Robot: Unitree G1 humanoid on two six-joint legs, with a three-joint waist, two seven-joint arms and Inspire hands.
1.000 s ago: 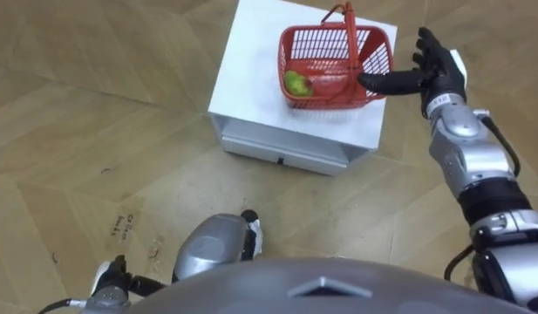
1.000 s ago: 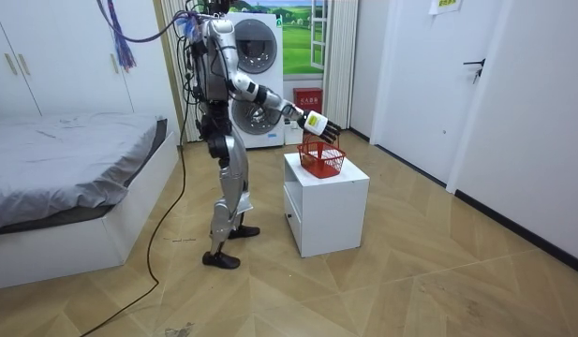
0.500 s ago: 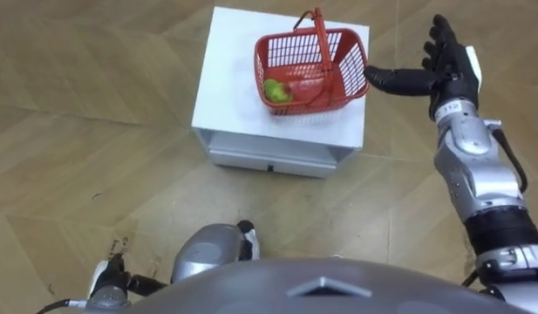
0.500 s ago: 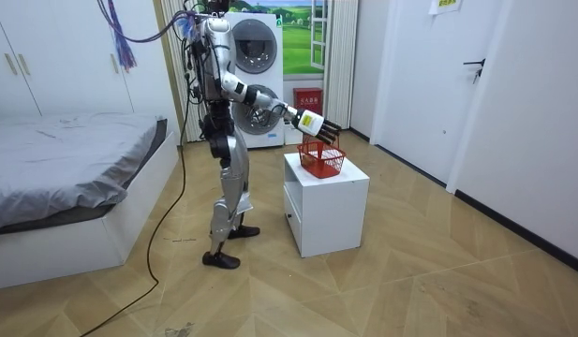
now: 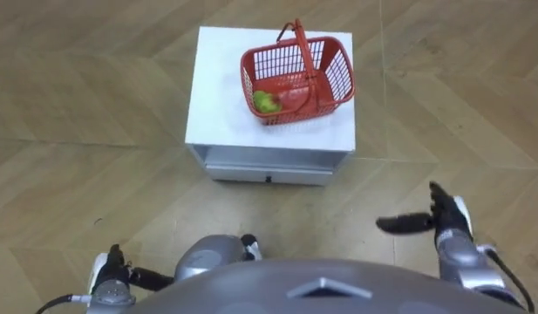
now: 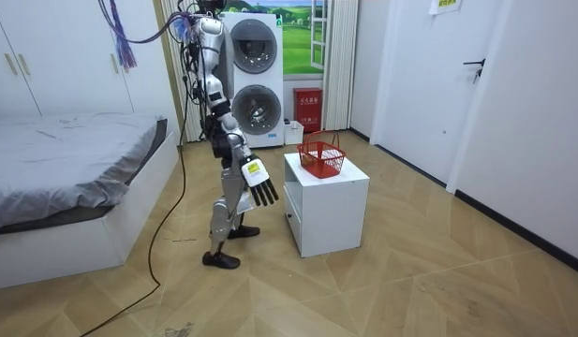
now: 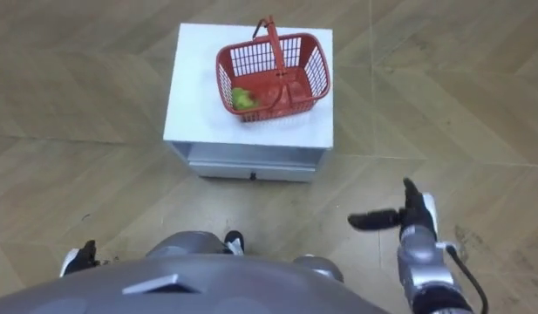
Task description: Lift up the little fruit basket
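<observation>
Right hand point(image 5: 447, 228) lowered, open, empty.

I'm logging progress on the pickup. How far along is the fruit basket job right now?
The fruit basket rests on the white cabinet, handle up, fruit inside, so it is not lifted. The right robot hand hangs low and open, apart from it, holding nothing. Gripping the handle and lifting remain.

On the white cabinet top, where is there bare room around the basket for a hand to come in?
The red basket sits toward the far right of the white cabinet top. A broad bare strip lies along the basket's left side, and a narrower one runs along the near edge. The right edge is tight. The upright handle crosses the basket's middle. The right robot hand hangs low, clear of the cabinet.
</observation>
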